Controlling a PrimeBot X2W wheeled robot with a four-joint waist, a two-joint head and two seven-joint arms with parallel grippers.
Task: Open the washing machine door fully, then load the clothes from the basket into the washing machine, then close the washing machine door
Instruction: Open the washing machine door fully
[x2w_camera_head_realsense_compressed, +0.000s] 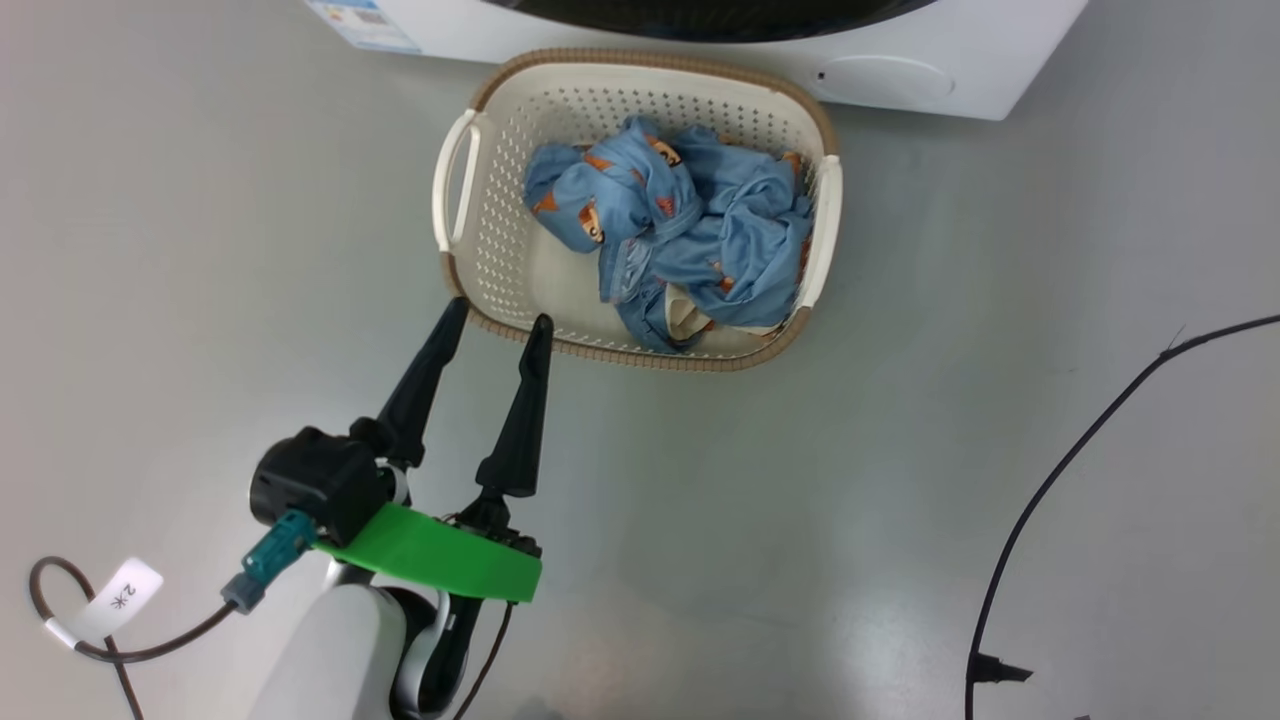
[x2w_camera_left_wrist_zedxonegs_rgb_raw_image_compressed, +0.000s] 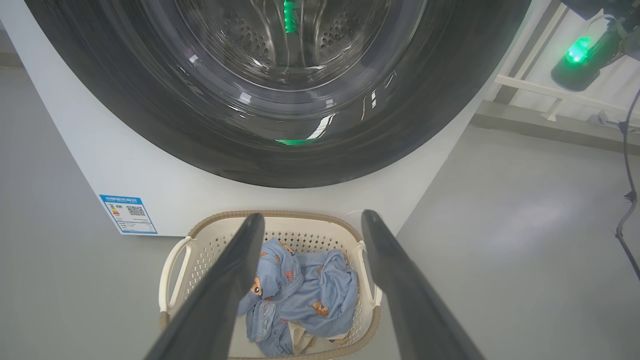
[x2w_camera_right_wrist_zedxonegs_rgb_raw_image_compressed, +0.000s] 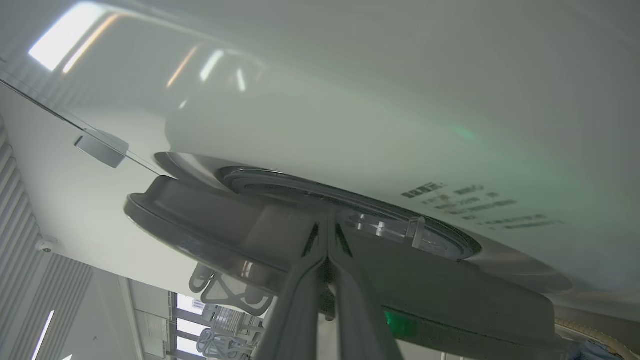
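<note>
The cream basket (x2w_camera_head_realsense_compressed: 640, 355) stands on the floor before the white washing machine (x2w_camera_head_realsense_compressed: 900, 60), with the light blue bear-print clothes (x2w_camera_head_realsense_compressed: 700, 220) bunched inside it. My left gripper (x2w_camera_head_realsense_compressed: 500, 315) hovers open at the basket's near rim with nothing between its fingers. The left wrist view looks over the basket (x2w_camera_left_wrist_zedxonegs_rgb_raw_image_compressed: 200, 250) and clothes (x2w_camera_left_wrist_zedxonegs_rgb_raw_image_compressed: 320, 285) up at the glossy black washing machine door (x2w_camera_left_wrist_zedxonegs_rgb_raw_image_compressed: 150, 125). In the right wrist view the door (x2w_camera_right_wrist_zedxonegs_rgb_raw_image_compressed: 210, 225) stands slightly ajar from the machine front (x2w_camera_right_wrist_zedxonegs_rgb_raw_image_compressed: 350, 100). My right gripper (x2w_camera_right_wrist_zedxonegs_rgb_raw_image_compressed: 327, 225) is shut, its tips at the gap behind the door's edge.
A black cable (x2w_camera_head_realsense_compressed: 1040, 490) curves over the grey floor at the right. A tagged cable (x2w_camera_head_realsense_compressed: 120, 595) loops beside my left arm. A blue label sticker (x2w_camera_left_wrist_zedxonegs_rgb_raw_image_compressed: 128, 214) sits low on the machine front. Open floor lies left and right of the basket.
</note>
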